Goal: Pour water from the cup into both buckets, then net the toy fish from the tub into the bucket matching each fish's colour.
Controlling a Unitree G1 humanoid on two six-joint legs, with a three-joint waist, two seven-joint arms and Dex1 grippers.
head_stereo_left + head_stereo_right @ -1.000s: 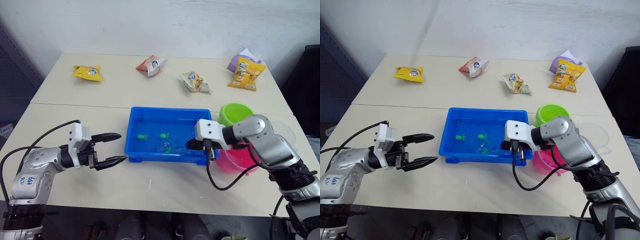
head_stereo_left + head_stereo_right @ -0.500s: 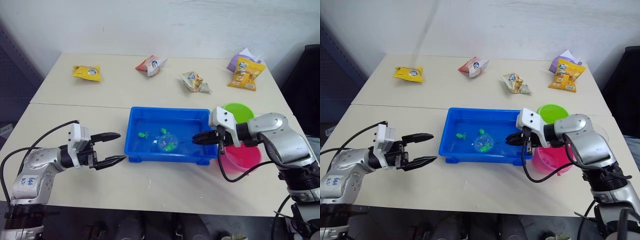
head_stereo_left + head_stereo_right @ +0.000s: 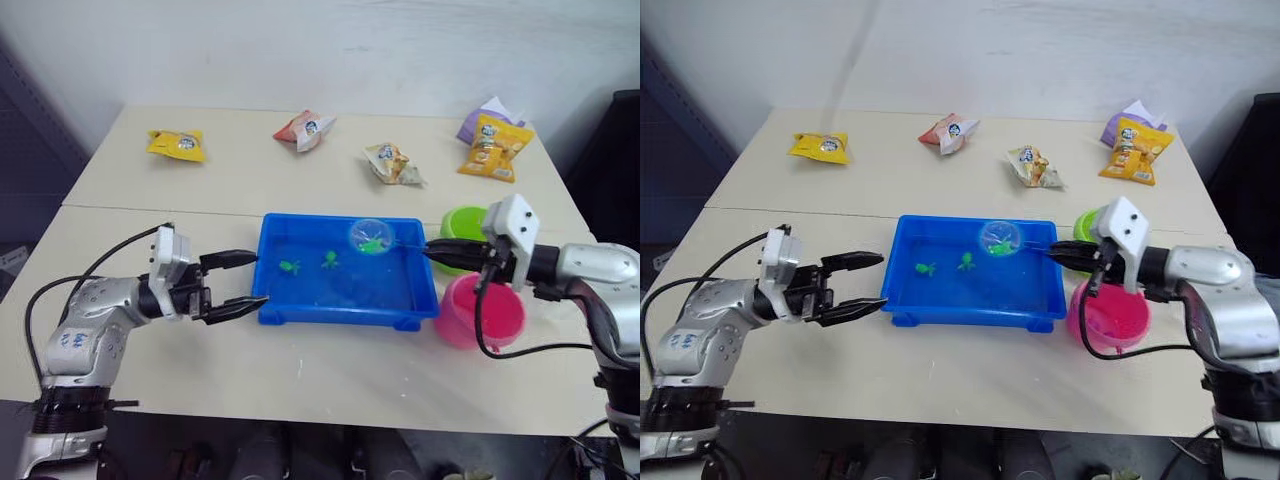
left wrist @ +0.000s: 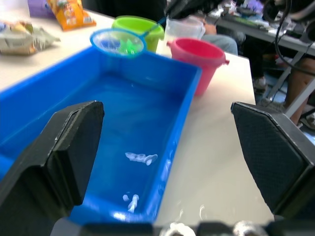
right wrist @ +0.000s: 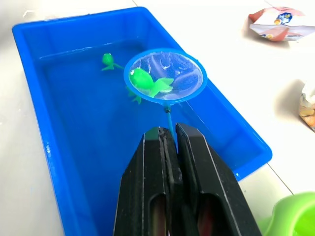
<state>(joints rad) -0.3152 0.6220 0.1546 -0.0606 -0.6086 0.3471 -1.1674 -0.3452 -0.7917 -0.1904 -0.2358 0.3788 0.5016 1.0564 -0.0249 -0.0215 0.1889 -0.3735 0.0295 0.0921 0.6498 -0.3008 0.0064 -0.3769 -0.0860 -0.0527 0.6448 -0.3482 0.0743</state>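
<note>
Right claw (image 3: 432, 249) on net (image 3: 368, 236) handle

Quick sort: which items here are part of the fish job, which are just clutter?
Job items: net with a green fish in it, gripped by the right pincer; blue tub with two more green fish; lime green bucket; pink bucket.

Clutter: snack packets along the far side of the table, yellow, red, pale, orange, purple.

Three green fish (image 5: 147, 82), two buckets (image 3: 480, 310), one net (image 5: 165, 75), five snack packets (image 3: 175, 145).
</note>
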